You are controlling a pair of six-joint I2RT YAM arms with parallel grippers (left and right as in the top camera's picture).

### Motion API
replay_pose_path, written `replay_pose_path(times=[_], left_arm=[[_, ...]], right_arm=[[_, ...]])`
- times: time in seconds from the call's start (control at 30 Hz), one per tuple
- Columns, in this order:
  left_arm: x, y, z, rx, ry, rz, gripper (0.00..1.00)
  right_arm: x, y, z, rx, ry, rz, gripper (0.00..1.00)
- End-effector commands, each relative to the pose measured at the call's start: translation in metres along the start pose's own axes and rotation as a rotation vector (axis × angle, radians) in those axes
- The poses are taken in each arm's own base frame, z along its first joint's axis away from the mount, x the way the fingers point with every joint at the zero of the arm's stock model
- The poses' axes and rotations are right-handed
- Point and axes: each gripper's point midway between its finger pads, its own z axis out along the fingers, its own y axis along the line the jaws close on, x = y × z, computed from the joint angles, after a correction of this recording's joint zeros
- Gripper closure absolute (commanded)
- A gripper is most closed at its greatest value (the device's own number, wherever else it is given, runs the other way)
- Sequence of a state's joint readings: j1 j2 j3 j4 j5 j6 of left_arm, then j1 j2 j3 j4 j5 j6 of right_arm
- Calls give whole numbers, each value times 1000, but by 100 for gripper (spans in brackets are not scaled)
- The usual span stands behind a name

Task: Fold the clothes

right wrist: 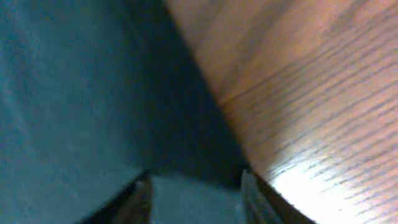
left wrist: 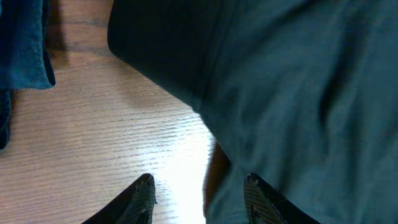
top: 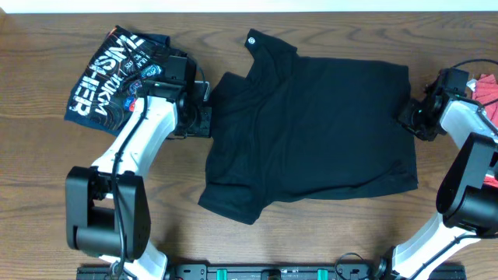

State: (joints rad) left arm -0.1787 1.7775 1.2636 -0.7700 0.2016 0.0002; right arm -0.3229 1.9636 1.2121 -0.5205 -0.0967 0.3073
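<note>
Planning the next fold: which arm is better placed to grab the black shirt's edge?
Probably right: black T-shirt cloth fills the gap of the right gripper; the left gripper spans partly bare table.

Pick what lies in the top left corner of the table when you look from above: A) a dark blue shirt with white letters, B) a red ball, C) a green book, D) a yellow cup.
A: the dark blue shirt with big white letters lies in that corner, to the left of the spread-out black T-shirt.
</note>
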Motion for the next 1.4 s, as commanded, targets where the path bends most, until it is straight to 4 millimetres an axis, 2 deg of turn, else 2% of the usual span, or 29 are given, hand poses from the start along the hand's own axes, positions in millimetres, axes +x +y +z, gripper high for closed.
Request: replay_pose_path(times=[0.0, 0.07, 0.1, 0.3, 0.37, 0.5, 0.7, 0.77, 0.83, 0.87, 0.9, 1.0, 1.1, 1.27, 1.3, 1.33, 1.37], left_arm=[[4, 9, 12, -38, 31, 0, 52], [5, 10, 16, -38, 43, -2, 52], [6, 10, 18, -39, 50, -3, 52], [2, 11, 27, -38, 45, -2, 52], [-3, 12, 31, -37, 28, 0, 51], [-15, 12, 40, -34, -11, 5, 42], [-17, 8, 65, 10, 6, -1, 43], [-14, 3, 79, 50, 27, -3, 53], [-9, 2, 91, 64, 56, -9, 75], [-5, 3, 95, 62, 74, -12, 91], [-1, 4, 97, 60, 92, -16, 94], [10, 22, 94, -24, 132, -35, 94], [21, 48, 78, -148, 167, -73, 94], [29, 62, 53, -176, 186, -114, 94], [28, 62, 49, -176, 178, -119, 92], [27, 61, 46, -176, 169, -121, 85], [26, 60, 44, -175, 161, -120, 77]], right_arm=[[29, -28, 34, 129, 97, 16, 77], [31, -44, 38, 208, 97, 16, 96], [28, -55, 36, 258, 82, 30, 99], [19, -80, 29, 297, 62, 132, 99], [21, -80, 29, 264, 79, 154, 99], [23, -79, 29, 246, 90, 161, 99], [23, -80, 29, 252, 90, 161, 99], [22, -83, 28, 269, 84, 160, 99], [22, -87, 27, 289, 81, 158, 99], [22, -89, 27, 301, 81, 158, 99], [22, -92, 26, 317, 80, 159, 99], [18, -102, 23, 352, 60, 167, 99], [14, -108, 22, 355, 52, 182, 99], [13, -111, 21, 356, 54, 188, 99], [13, -110, 21, 351, 54, 188, 99], [13, -108, 21, 342, 59, 181, 99], [13, -105, 21, 325, 63, 167, 93]])
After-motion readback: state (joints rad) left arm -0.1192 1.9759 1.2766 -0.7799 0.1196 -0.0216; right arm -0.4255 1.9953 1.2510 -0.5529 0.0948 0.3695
